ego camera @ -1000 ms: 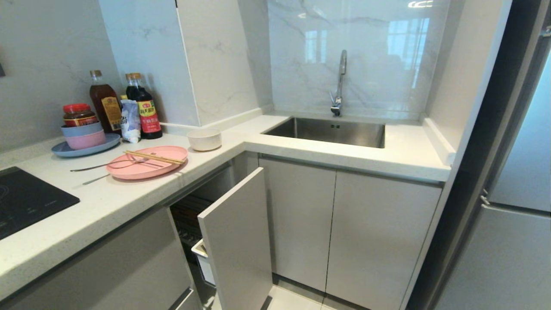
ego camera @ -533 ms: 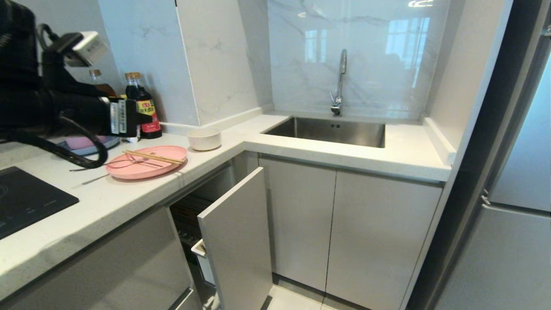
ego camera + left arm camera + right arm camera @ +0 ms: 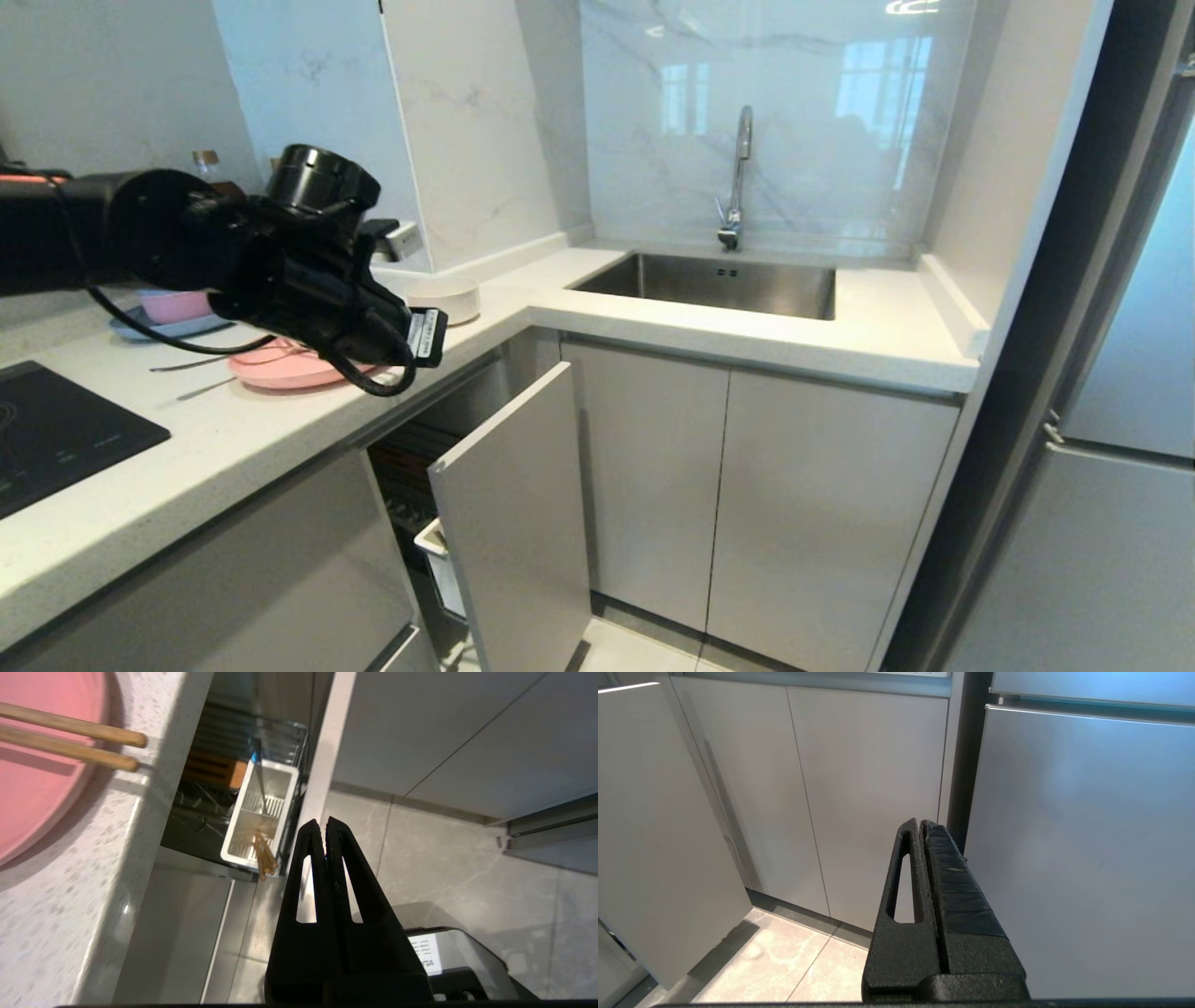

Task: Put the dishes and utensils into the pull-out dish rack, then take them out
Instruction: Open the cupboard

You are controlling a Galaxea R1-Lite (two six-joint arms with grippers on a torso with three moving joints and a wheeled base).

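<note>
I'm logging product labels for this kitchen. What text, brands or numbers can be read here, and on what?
None can be read.
White sticker on the left arm: print too small.
White label on the dark unit below the left tool: marks blurred.
Bottle labels: hidden behind the arm.

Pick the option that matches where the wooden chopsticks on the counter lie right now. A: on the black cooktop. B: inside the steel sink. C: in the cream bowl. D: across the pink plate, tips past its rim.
D: the left wrist view shows the chopsticks lying across the pink plate, their ends reaching past its rim over the counter.
</note>
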